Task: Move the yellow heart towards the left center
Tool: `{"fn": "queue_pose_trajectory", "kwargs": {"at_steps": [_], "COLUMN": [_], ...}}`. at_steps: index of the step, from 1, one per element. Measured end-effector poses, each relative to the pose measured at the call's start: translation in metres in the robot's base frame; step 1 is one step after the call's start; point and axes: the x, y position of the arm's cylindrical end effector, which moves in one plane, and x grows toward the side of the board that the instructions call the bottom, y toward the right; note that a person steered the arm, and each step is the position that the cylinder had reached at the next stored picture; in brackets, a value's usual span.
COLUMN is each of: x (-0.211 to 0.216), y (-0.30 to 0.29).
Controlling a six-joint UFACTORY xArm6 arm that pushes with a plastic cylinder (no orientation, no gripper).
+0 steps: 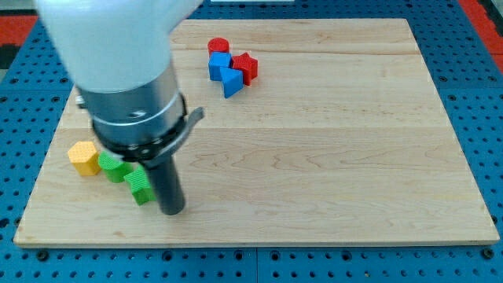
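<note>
No yellow heart can be made out; the arm may hide it. A yellow block [82, 156], roughly hexagonal, lies at the view's lower left. Two green blocks sit to its right: one [115, 167] touching it, another [141, 185] lower right. My tip [172, 211] is down on the board, right next to the second green block on its right side. My white and grey arm covers the view's upper left.
A cluster stands at the top centre: a red cylinder [218, 46], a blue block [219, 64], a red star [245, 67] and another blue block [230, 82]. The wooden board [330, 157] lies on a blue perforated table.
</note>
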Motion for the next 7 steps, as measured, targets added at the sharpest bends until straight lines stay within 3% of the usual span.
{"fn": "queue_pose_trajectory", "kwargs": {"at_steps": [2, 3, 4, 5, 7], "x": [-0.027, -0.023, -0.063, -0.136, -0.246], "y": [-0.031, -0.012, 0.056, 0.009, 0.002]}}
